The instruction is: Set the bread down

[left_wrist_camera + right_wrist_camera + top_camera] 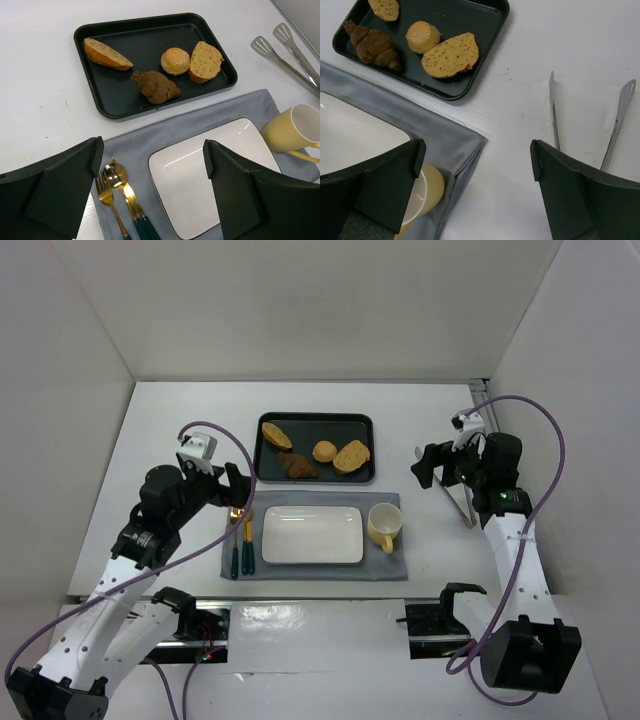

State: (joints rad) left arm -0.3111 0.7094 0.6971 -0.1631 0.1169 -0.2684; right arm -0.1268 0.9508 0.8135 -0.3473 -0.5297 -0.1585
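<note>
The bread (276,434), a small elongated golden-brown slice with a darker crust, lies at the left end of the black tray (366,421). It also shows in the left wrist view (106,54) and at the top edge of the right wrist view (384,8). My left gripper (236,490) is open and empty above the grey mat's left part, near the cutlery; in its own view (152,152) the jaws stand wide apart. My right gripper (428,468) is open and empty to the right of the mat, and shows open in its own view (477,150).
The tray also holds a brown pastry (298,465), a round orange bun (324,451) and a wider golden slice (351,456). On the grey mat (385,568) are a white plate (312,534), a yellow mug (384,526) and gold cutlery (240,540). Metal tongs (465,502) lie at the right.
</note>
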